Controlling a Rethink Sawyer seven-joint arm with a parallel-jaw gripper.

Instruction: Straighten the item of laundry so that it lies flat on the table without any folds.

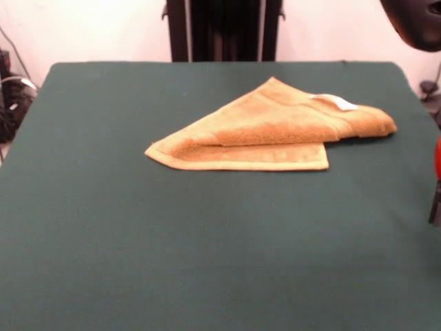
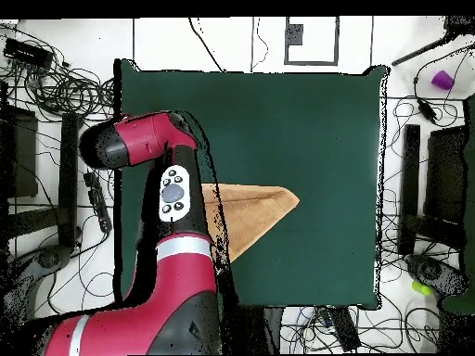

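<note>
Folded towel on table; arm hides its edge overhead

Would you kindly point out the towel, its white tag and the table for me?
towel (image 1: 275, 124): front view, on the folded upper layer.
white tag (image 1: 339, 103): front view, on the tag's middle, near the towel's right end.
table (image 1: 207, 241): front view, on bare green cloth before the towel.

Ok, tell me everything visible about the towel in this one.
The towel is mustard-yellow terry cloth with a flat woven border band along its edges and a small white tag near its right end. It is not flat: it is folded over on itself into a rough triangle, with one layer lying over another. It rests on the green table, toward the far right in the front view. Nothing else touches it.
</note>
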